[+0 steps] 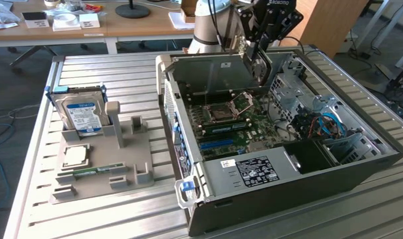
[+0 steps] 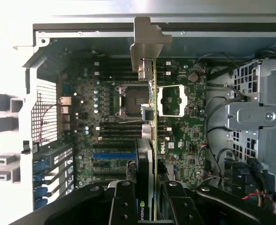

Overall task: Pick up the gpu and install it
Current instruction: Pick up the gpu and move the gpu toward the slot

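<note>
Tool pinching the gpu edge-on, card jutting past its tips, over the motherboard, inside open case

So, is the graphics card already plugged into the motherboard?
No, the gripper holds the graphics card above the motherboard, not in a slot.

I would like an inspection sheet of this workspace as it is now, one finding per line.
Surface: ribbed metal table, carrying an open computer case and a grey holder.
Job's things: gpu on edge above the motherboard, not seated.
Clutter: hard drive and memory stick in the holder.
Grippers: the gripper has its fingers closed on the gpu.
Cables: blue and orange cables inside the case.
Surroundings: wooden desk behind the table.
</note>
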Tool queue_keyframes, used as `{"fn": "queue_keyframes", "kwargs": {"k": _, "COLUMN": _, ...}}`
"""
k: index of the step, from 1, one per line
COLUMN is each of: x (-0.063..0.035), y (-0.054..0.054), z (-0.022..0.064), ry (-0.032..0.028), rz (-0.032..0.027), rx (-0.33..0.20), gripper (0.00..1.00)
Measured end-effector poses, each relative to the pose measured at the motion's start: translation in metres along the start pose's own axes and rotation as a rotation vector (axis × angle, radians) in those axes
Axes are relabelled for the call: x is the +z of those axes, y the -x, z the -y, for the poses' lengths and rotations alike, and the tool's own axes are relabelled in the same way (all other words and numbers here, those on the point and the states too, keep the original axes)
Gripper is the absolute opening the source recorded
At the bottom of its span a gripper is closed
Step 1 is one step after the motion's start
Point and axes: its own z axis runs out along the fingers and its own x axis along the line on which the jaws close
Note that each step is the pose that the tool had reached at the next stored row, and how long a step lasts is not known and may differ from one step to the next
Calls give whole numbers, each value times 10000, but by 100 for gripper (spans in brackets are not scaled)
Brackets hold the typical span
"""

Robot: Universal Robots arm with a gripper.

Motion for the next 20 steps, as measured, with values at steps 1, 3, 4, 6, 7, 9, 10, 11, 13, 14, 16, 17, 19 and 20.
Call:
{"fn": "queue_keyframes", "kwargs": {"k": 1, "x": -1, "y": 23, "z": -1, "ry": 0, "rz": 0, "rx": -1, "gripper": 27}}
{"fn": "queue_keyframes", "kwargs": {"k": 3, "x": -1, "y": 66, "z": -2, "ry": 0, "rz": 0, "rx": -4, "gripper": 27}}
{"fn": "queue_keyframes", "kwargs": {"k": 4, "x": -1, "y": 85, "z": -3, "ry": 0, "rz": 0, "rx": -6, "gripper": 27}}
{"fn": "queue_keyframes", "kwargs": {"k": 6, "x": -2, "y": 118, "z": -5, "ry": 0, "rz": -1, "rx": -10, "gripper": 27}}
{"fn": "queue_keyframes", "kwargs": {"k": 7, "x": -2, "y": 134, "z": -5, "ry": 0, "rz": 0, "rx": -12, "gripper": 27}}
{"fn": "queue_keyframes", "kwargs": {"k": 9, "x": -3, "y": 170, "z": -7, "ry": 0, "rz": 0, "rx": -14, "gripper": 27}}
{"fn": "queue_keyframes", "kwargs": {"k": 10, "x": -3, "y": 191, "z": -7, "ry": 0, "rz": 0, "rx": -15, "gripper": 27}}
{"fn": "queue_keyframes", "kwargs": {"k": 11, "x": -4, "y": 211, "z": -8, "ry": 0, "rz": -1, "rx": -16, "gripper": 27}}
{"fn": "queue_keyframes", "kwargs": {"k": 13, "x": -4, "y": 252, "z": -9, "ry": 0, "rz": -1, "rx": -21, "gripper": 27}}
{"fn": "queue_keyframes", "kwargs": {"k": 14, "x": -5, "y": 271, "z": -10, "ry": 1, "rz": -1, "rx": -22, "gripper": 27}}
{"fn": "queue_keyframes", "kwargs": {"k": 16, "x": -6, "y": 311, "z": -11, "ry": 0, "rz": -1, "rx": -23, "gripper": 27}}
{"fn": "queue_keyframes", "kwargs": {"k": 17, "x": -6, "y": 337, "z": -12, "ry": 0, "rz": -1, "rx": -24, "gripper": 27}}
{"fn": "queue_keyframes", "kwargs": {"k": 19, "x": -7, "y": 386, "z": -13, "ry": 1, "rz": -1, "rx": -28, "gripper": 27}}
{"fn": "queue_keyframes", "kwargs": {"k": 20, "x": -7, "y": 408, "z": -14, "ry": 1, "rz": -1, "rx": -31, "gripper": 27}}
